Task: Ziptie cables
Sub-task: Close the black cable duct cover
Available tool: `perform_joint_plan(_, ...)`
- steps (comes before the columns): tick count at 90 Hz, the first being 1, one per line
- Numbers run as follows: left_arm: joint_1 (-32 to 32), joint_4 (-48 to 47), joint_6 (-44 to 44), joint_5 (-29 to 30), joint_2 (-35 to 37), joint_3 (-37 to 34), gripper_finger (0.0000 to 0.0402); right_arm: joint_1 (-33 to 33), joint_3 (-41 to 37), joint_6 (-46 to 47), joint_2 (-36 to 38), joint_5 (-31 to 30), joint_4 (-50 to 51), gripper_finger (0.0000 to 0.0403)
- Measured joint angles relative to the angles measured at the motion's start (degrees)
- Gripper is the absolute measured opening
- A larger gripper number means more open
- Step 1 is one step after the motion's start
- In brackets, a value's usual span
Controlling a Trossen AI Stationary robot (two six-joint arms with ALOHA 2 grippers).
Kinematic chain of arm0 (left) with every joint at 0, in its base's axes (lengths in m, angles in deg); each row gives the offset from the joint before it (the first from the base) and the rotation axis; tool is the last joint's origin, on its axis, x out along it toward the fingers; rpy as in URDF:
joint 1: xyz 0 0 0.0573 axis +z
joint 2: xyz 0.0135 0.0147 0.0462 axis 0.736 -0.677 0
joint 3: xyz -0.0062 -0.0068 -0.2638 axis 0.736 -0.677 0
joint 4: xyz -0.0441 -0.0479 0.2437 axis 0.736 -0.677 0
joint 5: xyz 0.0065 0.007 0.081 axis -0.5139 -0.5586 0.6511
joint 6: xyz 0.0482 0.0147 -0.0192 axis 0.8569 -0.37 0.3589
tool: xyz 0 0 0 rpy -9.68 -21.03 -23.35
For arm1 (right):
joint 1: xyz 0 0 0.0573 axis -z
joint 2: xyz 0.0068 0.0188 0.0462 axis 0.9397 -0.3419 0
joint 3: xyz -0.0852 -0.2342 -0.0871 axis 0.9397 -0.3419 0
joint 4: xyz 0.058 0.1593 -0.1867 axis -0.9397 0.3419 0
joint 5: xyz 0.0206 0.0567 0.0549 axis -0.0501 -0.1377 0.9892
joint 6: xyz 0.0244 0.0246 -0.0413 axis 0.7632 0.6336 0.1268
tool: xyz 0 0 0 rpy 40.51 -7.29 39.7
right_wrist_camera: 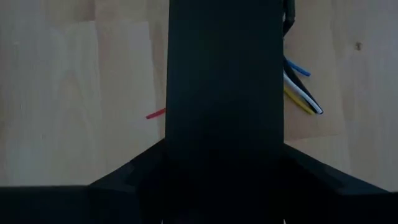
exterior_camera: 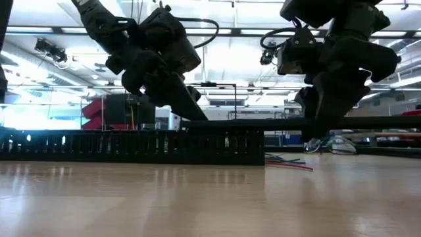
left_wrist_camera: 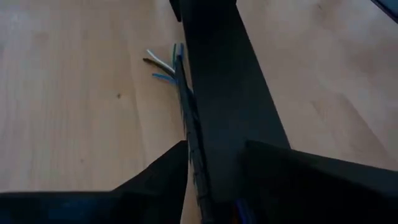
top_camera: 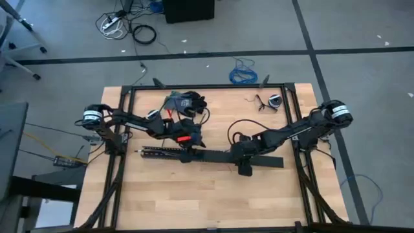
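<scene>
Both end effectors, left (top_camera: 187,144) and right (top_camera: 244,160), pinch a flat black strip (top_camera: 259,159) over the slotted duct (top_camera: 169,153) mid-worktop (top_camera: 194,194), with the cables (left_wrist_camera: 177,78) running under it; lower level, keeping wires tucked inside.

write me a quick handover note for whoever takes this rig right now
Left gripper: mid-table, shut on the flat black strip, right over the slotted duct.
Right gripper: shut on the same strip about midway along.
The strip is lifted level between both arms, above the table.
Cables: in the slotted duct under the strip; ends poke out beside it in both wrist views.
Done: strip picked up two-handed.
Left: no tie shows around the cables, so bundling and tying are probably still to do.
</scene>
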Motion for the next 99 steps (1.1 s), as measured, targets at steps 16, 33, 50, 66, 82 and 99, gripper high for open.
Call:
perform_joint_plan(16,-0.7,0.0,1.0,0.0,0.0,0.0,0.0137,0.0,0.0,0.0,0.0,0.0,0.0,0.0229)
perform_joint_plan(33,-1.1,-0.3,1.4,0.0,0.0,0.0,0.0108,0.4,0.0,0.1,0.0,0.2,0.0,0.0229)
perform_joint_plan(50,-1.1,-1.1,1.5,0.0,-0.2,0.0,0.0068,0.7,0.0,0.1,0.0,0.2,0.0,0.0229)
perform_joint_plan(66,-1.1,-0.8,1.5,0.0,-1.3,0.0,0.0036,0.7,0.0,0.5,0.0,0.2,0.2,0.0229)
perform_joint_plan(82,-1.1,-0.6,1.6,0.0,-2.0,0.0,0.0016,0.7,0.0,0.5,-0.1,0.4,0.3,0.0229)
perform_joint_plan(99,-1.1,-0.1,1.6,0.0,-2.0,0.0,0.0012,0.7,0.0,0.1,-0.1,0.1,0.1,0.0229)
